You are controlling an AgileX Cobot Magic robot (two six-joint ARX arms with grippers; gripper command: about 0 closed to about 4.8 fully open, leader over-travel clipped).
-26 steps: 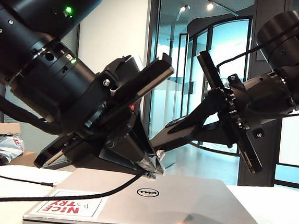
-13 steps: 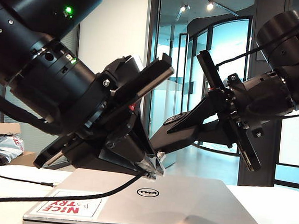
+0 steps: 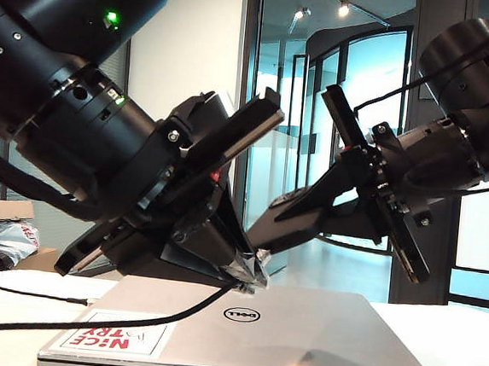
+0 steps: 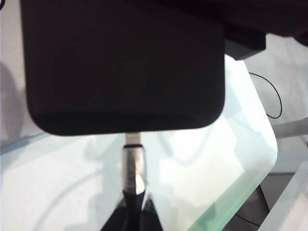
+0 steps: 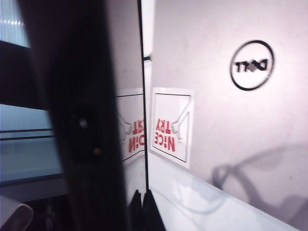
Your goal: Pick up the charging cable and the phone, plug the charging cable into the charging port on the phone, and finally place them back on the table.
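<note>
Silvery metal of the thin black charging cable's plug is clamped in the closed left gripper, its tip seated at the bottom edge of the flat matte-black phone. That phone is gripped edgewise by the closed right gripper above the silver Dell laptop on the white table.

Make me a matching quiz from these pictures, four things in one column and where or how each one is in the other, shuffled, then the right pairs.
Things:
1. silvery-white metallic plug of the charging cable
2. flat matte-black phone
3. closed silver Dell laptop
4. white sticker with red letters

States:
A. lying flat on the white table
B. stuck on the laptop's lid
C. held in the left gripper, tip at the phone's edge
D. held in the right gripper

Pairs: 1-C, 2-D, 3-A, 4-B
</note>
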